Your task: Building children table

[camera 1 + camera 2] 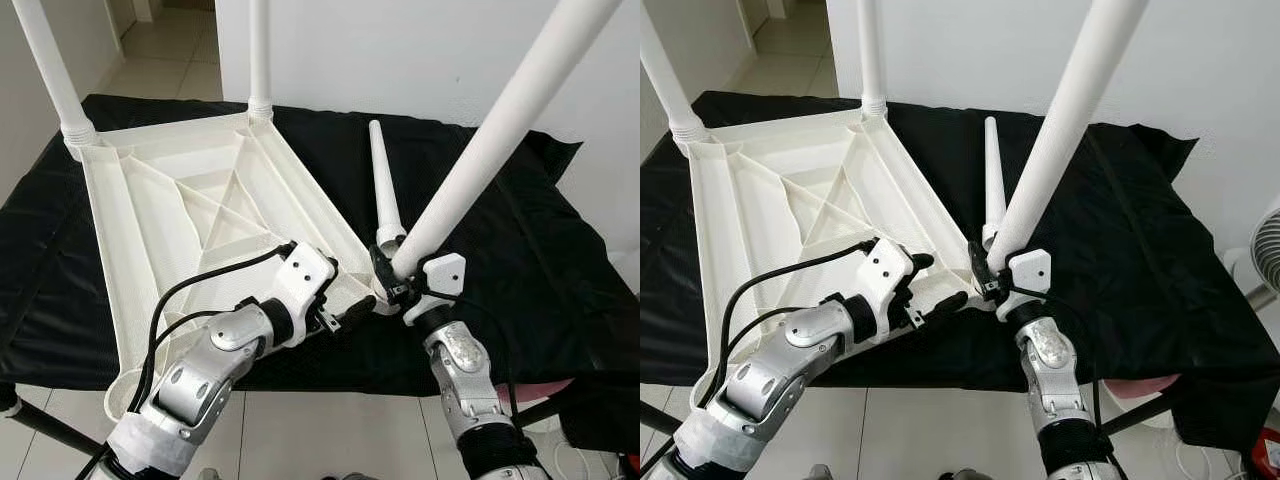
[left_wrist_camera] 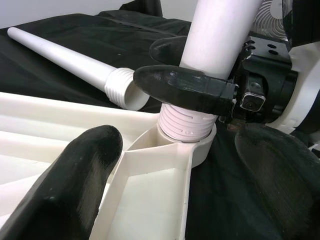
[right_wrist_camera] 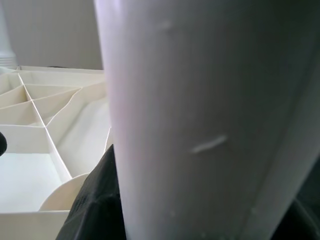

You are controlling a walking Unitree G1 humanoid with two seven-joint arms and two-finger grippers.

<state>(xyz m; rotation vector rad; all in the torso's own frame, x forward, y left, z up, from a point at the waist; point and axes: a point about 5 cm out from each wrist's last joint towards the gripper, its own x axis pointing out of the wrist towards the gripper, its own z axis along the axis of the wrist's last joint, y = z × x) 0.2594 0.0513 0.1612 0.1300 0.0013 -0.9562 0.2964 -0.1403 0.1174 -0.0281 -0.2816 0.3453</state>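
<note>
A black cloth covers the work surface, and on it lies the white plastic children's tabletop, upside down so that its ribbed underside faces up. Two white plastic legs already stand screwed into its far corners, one at the far left corner and one at the far right corner. A third long white tubular leg rises tilted up and to the right from the near right corner socket, its ribbed threaded end sitting in the round socket. The right gripper is clamped around the base of this leg just above the thread, one black finger pressed across the front of the tube and the other behind it. A fourth loose white tapered leg lies flat on the cloth just beyond that corner, its threaded end near the socket. The left gripper hovers over the near right edge of the tabletop, just beside the socket, its two black fingers spread apart and holding nothing. The near left corner socket of the tabletop hangs over the front edge of the cloth, above the pale tiled floor.
</note>
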